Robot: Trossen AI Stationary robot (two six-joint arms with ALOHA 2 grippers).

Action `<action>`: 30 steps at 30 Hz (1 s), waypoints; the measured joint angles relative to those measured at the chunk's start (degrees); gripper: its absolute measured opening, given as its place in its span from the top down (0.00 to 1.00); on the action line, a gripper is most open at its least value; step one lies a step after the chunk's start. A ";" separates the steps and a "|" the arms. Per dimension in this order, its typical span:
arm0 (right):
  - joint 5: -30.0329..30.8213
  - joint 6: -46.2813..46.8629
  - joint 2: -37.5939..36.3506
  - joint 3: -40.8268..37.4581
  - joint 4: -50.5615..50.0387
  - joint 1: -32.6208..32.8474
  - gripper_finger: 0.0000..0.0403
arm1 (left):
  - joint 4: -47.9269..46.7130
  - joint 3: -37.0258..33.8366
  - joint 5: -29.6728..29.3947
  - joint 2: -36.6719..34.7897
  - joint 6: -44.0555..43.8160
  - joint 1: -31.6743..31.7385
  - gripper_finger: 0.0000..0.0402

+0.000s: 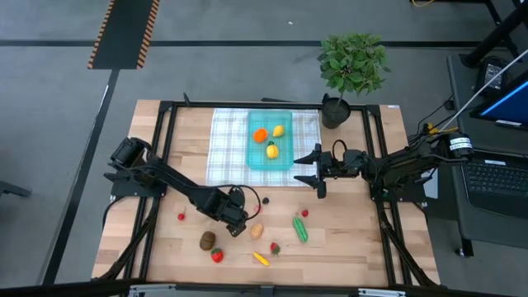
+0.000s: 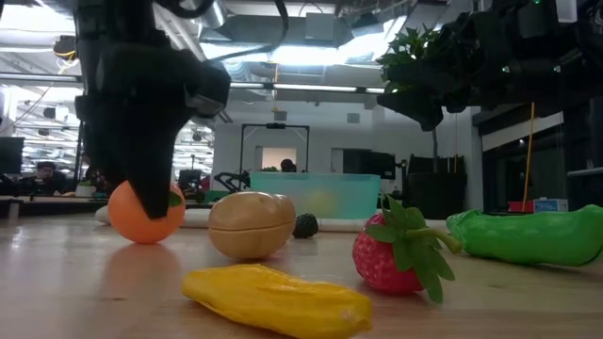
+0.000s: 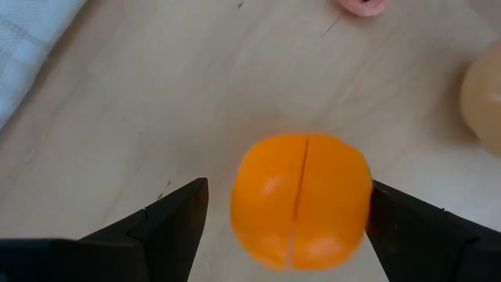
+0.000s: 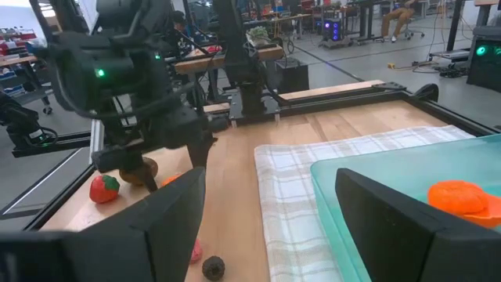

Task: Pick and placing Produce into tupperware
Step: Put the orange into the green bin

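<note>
An orange [image 3: 301,200] sits on the wooden surface [image 1: 346,247], directly between the spread fingers of the left tool [image 1: 237,221], which is open and not yet gripping it. The teal tupperware [image 1: 285,157] lies well beyond on the checked cloth [image 1: 227,144], already holding produce. The right tool [image 1: 317,172] waits open beside the tupperware.

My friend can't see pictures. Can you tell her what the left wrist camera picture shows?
An orange toy fruit sits on the wooden table between the two dark fingers of the left claw, which is open around it with a gap on the left side only. A corner of the checked cloth shows at one edge, and a tan potato at the opposite edge.
</note>
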 joint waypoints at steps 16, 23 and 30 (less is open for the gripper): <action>0.00 0.00 0.00 0.00 0.00 0.02 0.29 | 0.14 -0.19 1.29 0.85 0.79 0.81 0.22; 0.00 0.00 0.00 -0.02 -0.07 0.02 0.29 | 0.04 -1.14 1.00 0.85 -0.54 1.48 0.26; 0.00 0.00 0.00 -0.02 -0.07 0.02 0.29 | 0.02 -1.16 1.27 0.83 -0.14 1.61 0.43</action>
